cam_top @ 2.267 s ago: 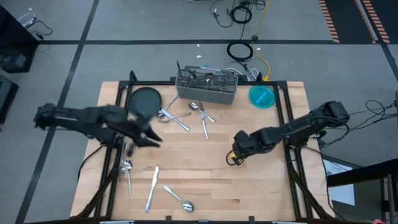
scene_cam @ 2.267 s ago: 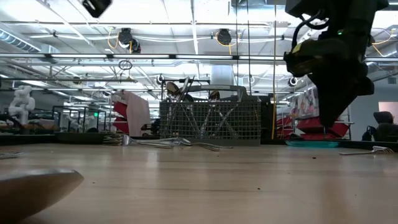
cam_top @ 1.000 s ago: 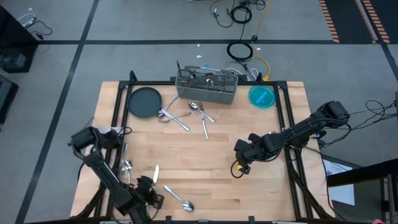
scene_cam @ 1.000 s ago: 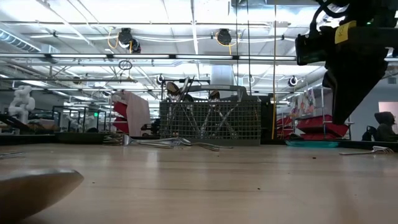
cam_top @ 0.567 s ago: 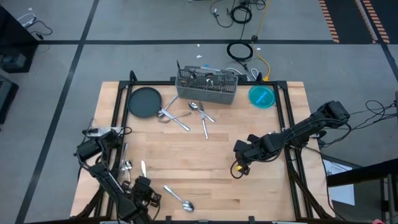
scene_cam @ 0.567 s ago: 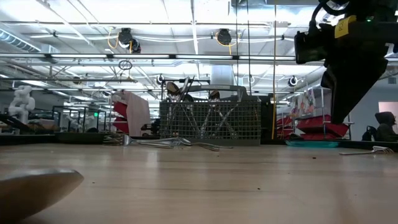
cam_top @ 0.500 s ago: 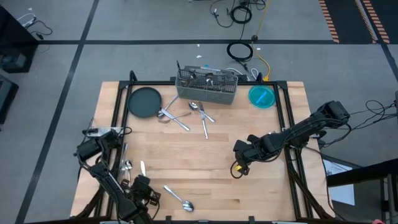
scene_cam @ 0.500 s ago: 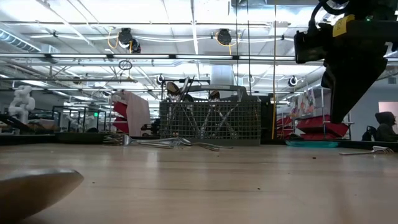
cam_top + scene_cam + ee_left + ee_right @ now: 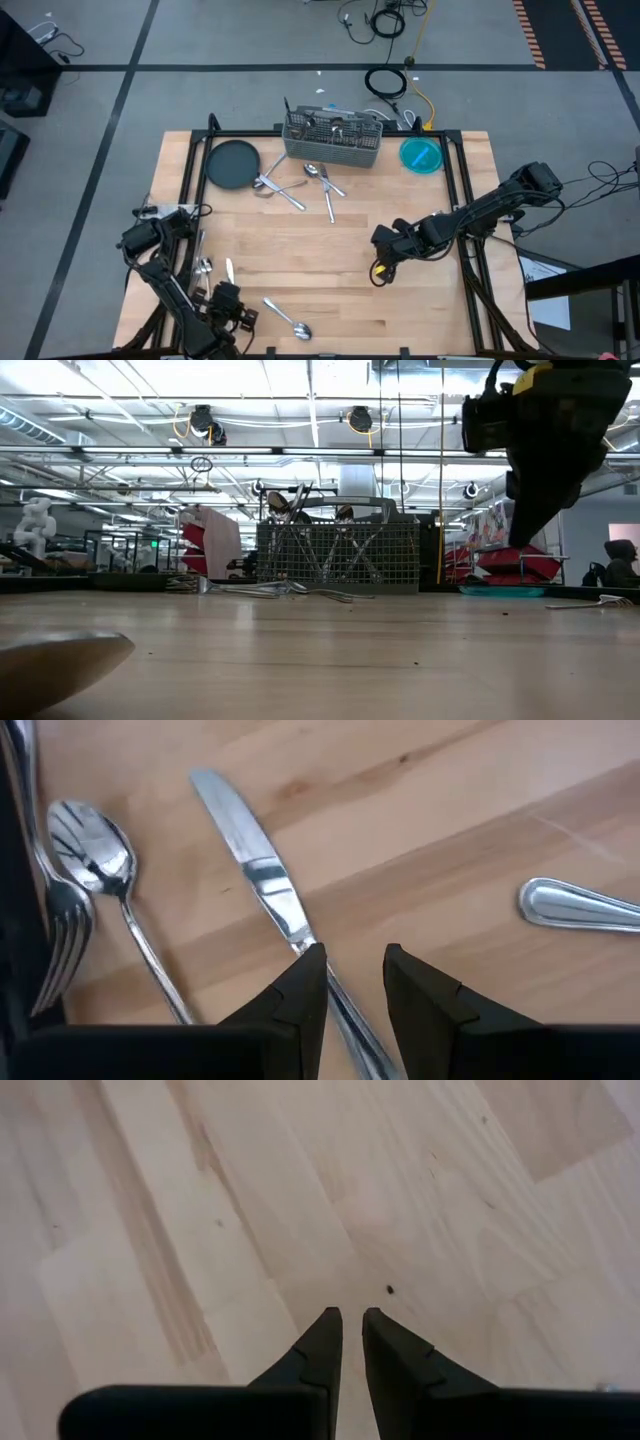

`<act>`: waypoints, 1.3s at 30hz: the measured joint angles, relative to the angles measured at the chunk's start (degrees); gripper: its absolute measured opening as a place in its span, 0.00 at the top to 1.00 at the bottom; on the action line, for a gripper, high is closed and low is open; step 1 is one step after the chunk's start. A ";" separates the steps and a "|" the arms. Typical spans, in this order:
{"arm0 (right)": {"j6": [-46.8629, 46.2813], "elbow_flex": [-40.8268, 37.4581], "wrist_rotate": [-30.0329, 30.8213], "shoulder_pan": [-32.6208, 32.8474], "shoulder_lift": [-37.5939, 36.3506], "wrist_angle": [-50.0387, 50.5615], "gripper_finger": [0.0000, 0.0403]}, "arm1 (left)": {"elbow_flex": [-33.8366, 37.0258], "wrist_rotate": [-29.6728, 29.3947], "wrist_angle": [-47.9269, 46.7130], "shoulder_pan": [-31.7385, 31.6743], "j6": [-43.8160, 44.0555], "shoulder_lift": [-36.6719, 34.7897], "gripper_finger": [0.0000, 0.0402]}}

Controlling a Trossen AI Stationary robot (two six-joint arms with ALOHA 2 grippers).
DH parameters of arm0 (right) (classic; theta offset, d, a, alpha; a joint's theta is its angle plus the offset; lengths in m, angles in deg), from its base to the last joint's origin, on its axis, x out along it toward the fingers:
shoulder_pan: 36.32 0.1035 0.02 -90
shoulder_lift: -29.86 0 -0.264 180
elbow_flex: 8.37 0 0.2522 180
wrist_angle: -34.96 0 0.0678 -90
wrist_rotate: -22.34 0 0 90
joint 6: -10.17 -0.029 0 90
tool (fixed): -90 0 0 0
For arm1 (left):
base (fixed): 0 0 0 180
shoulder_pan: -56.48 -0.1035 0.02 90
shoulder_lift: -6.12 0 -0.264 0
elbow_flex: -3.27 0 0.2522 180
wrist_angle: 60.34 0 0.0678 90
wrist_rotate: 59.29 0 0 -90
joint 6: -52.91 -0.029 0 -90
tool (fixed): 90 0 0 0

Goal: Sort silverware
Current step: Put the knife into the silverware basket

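**Near the table's 7 o'clock corner, my left fingers hover above a knife**

Down at the 7 o'clock corner of the table, my left gripper [image 9: 352, 982] sits over a knife [image 9: 262, 883]. The handle runs beneath my two fingers, and the blade points out ahead of them. The fingers are still above the handle, not pressing it. Beside the knife lie a spoon [image 9: 98, 858] and a fork [image 9: 62, 945], near each other, and another handle end [image 9: 578, 906] shows on the far side.

My right gripper [image 9: 378, 268] hangs at about 4 o'clock over bare boards, its fingers nearly together with only a thin slit between them, holding nothing.

More forks and spoons [image 9: 318, 183] are scattered toward 12 o'clock, just in front of a wire basket [image 9: 333, 142] that already has pieces standing in it. A dark plate [image 9: 231, 163] sits at 11 o'clock and a blue dish [image 9: 421, 155] at 1 o'clock. One spoon [image 9: 289, 319] lies at 6 o'clock.

The table [image 9: 320, 250] is pale wood on a black frame, on a grey floor with cables [image 9: 388, 82]. Level with the top, a big lit hall shows behind the basket.

The fork's handle is cut off, and my left arm hides part of the cutlery from above.
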 joint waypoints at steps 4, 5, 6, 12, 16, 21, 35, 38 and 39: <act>1.96 0.00 0.04 -0.05 0.00 -1.64 0.92 | 0.02 -1.33 -0.29 -0.63 -0.03 3.42 0.73; 2.10 0.00 0.04 -0.20 0.00 -1.76 0.92 | 0.02 -1.23 -0.15 -0.76 -0.06 4.22 0.73; 2.14 0.00 -0.01 -0.31 0.00 -1.74 0.92 | 0.04 -0.95 0.45 -0.87 -0.03 4.78 0.73; 1.09 0.00 -0.25 -0.59 0.00 -1.73 0.92 | -0.09 1.56 3.24 -0.79 0.23 7.76 0.73; 0.29 0.00 -0.44 -0.57 -0.01 -1.73 0.92 | -0.37 1.33 2.95 -1.03 0.09 10.75 0.75; -2.80 0.00 -0.46 -0.50 -0.02 -1.64 0.92 | -0.46 -1.72 4.09 -0.94 -1.35 12.32 0.88; -5.96 0.00 -0.04 -0.50 -0.02 -1.72 0.92 | -6.29 -11.64 -9.35 -1.56 -7.08 2.03 0.99; -5.91 0.00 0.17 -0.50 -0.02 -1.74 0.92 | -7.63 -8.50 -6.55 1.39 -7.93 0.80 0.99; -5.91 0.00 0.17 -0.50 -0.02 -1.74 0.92 | -7.76 -5.79 -5.99 2.58 -8.22 0.84 1.00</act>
